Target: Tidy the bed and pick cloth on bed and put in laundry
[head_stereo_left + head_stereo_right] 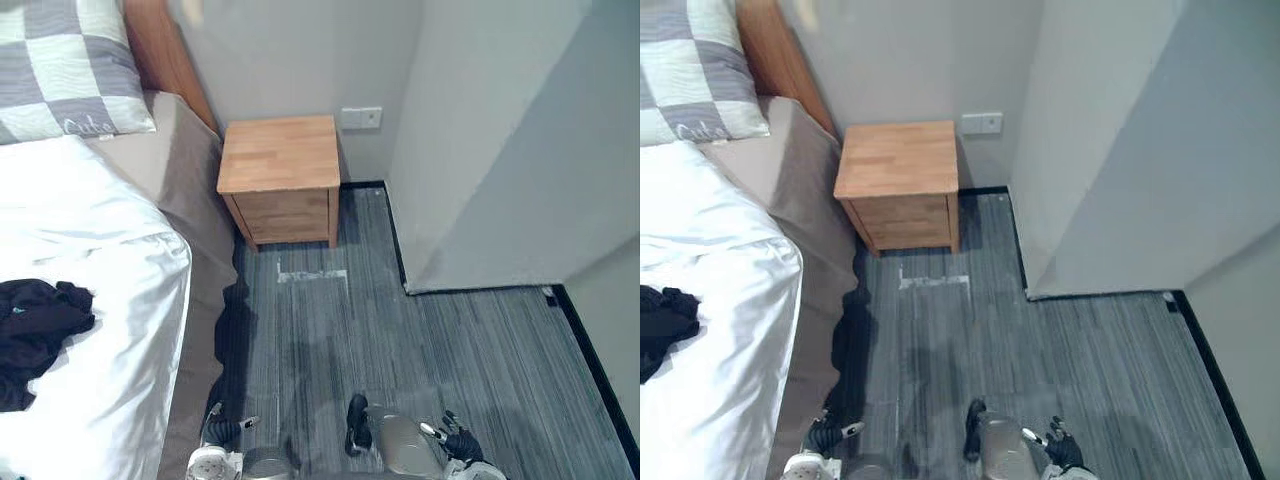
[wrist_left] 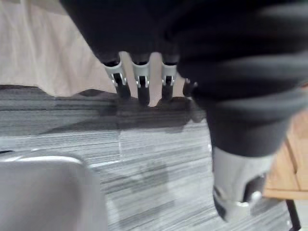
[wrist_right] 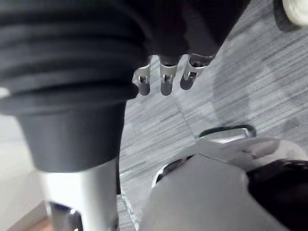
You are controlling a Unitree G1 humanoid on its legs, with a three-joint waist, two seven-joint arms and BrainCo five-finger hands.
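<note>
Bed on my left, running away from me to the headboard at the far wall. Pillow at its head. Cloth lies on the cover nearer me, well apart from the pillow. Nightstand just beside the bed's right side, backed against the far wall. Socket on that wall, just right of the nightstand. Floor before me, a wall corner jutting in on the right. My left hand hangs low by the bed's side, my right hand over the floor further right.
</note>
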